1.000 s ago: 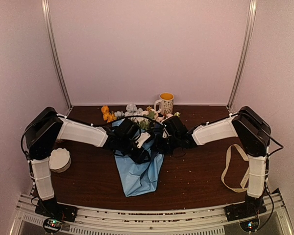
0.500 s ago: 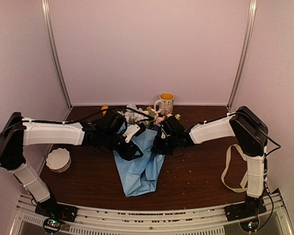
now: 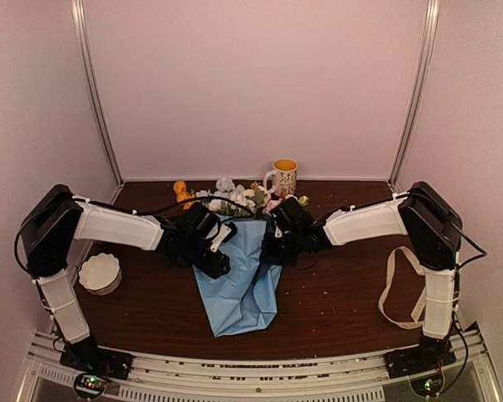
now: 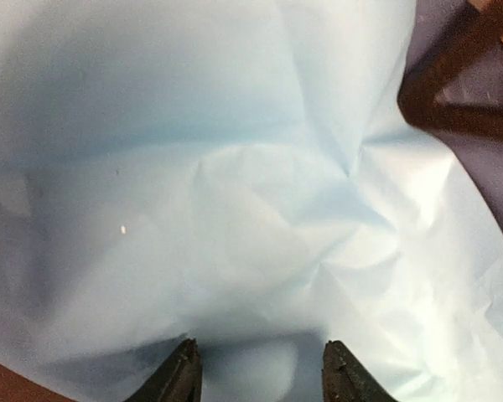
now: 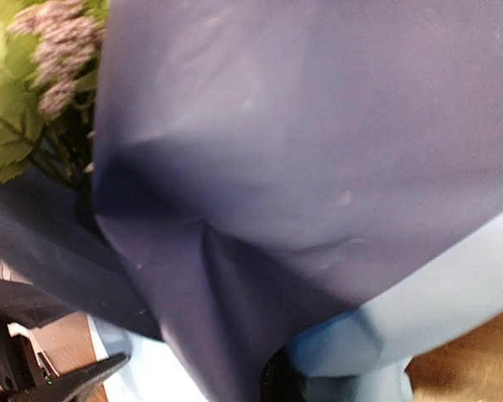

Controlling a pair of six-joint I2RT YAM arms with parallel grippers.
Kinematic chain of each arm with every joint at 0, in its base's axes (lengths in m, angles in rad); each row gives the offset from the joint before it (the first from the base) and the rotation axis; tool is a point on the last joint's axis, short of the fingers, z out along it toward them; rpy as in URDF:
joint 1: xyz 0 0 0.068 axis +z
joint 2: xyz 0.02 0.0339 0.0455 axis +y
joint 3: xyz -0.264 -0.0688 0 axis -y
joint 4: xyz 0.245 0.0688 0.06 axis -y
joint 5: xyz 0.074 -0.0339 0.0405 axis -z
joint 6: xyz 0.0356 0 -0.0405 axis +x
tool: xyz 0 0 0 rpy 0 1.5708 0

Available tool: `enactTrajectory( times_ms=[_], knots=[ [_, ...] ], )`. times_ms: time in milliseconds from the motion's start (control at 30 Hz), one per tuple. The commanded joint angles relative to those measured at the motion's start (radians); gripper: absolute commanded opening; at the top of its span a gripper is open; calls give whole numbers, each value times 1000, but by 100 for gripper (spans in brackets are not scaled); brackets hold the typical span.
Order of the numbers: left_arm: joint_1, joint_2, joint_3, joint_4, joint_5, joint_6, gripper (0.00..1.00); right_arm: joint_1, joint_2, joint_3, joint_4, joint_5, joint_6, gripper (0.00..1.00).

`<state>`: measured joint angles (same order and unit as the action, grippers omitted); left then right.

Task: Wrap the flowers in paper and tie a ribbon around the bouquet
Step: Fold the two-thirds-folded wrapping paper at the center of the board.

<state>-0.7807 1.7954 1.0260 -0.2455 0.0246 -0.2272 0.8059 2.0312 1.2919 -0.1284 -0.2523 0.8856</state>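
Observation:
The blue paper (image 3: 243, 289) lies as a loose cone in the middle of the table, narrow end toward me. The flowers (image 3: 235, 194) stick out of its far, wide end; pink heads and green leaves (image 5: 54, 50) show in the right wrist view. My left gripper (image 3: 216, 264) hovers open at the paper's left edge, its fingertips (image 4: 180, 377) apart over the creased sheet (image 4: 235, 167) with nothing between them. My right gripper (image 3: 268, 249) is shut on a lifted fold of the paper (image 5: 318, 126) at the right edge. The beige ribbon (image 3: 396, 285) lies looped by the right arm.
A yellow-lined mug (image 3: 283, 176) stands at the back behind the flowers. A white fluted paper cup (image 3: 99, 272) sits at the left beside the left arm. Small crumbs dot the dark wooden table (image 3: 335, 301).
The left arm swung out from over the paper's middle and came back, its gripper now at the paper's left edge. The paper spreads wider. The right arm barely moved.

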Motion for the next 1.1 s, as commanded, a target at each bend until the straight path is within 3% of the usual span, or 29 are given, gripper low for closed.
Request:
enactTrajectory(
  times_ms=[0, 167, 367, 633, 1067],
  knots=[
    [-3, 78, 87, 68, -2, -8, 52, 34, -102, 17, -88, 69, -27, 0],
    [-30, 149, 95, 83, 23, -21, 51, 58, -216, 9, -122, 131, -40, 0],
    [-33, 170, 96, 97, 25, -22, 51, 110, -259, 27, -51, 78, -2, 0],
    [-32, 147, 78, 146, 75, -33, 51, 150, -118, 25, 133, -35, 126, 0],
    [-24, 10, 8, 179, 152, -31, 56, 146, -43, 38, 1, 100, 72, 0]
  ],
)
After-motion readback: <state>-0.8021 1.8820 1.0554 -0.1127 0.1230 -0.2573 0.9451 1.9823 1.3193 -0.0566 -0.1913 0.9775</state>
